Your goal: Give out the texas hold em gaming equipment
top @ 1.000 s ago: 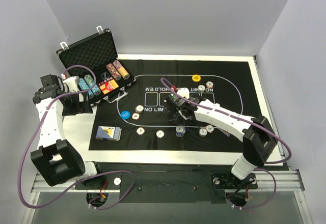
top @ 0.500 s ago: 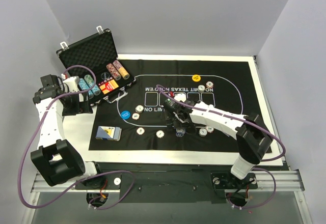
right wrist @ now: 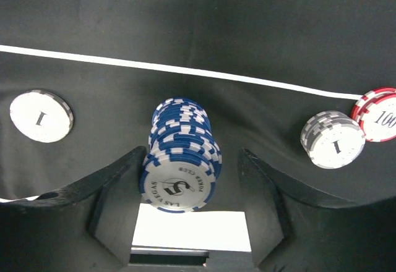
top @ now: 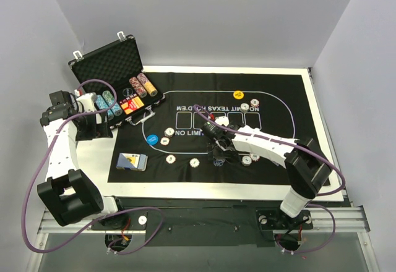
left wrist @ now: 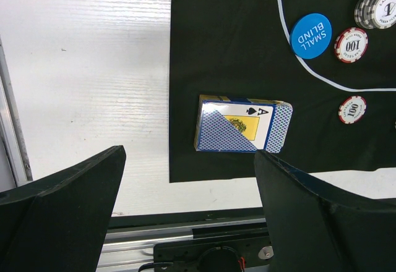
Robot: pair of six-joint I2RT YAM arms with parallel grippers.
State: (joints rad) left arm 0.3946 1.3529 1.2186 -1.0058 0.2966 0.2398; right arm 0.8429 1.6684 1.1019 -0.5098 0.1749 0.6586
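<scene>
As right pincer (right wrist: 192,161) straddles blue chip stack (right wrist: 179,137), jaws half-open.

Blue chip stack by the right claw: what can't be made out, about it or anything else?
Right wrist view: the blue chip stack: chips overlap, so no count; whether the fingers touch it is unclear.
Top view: the right gripper covers that stack; the case chips are too small to read.
Left wrist view: the card deck shows its top and a little of its sides; exact thickness unclear.
</scene>
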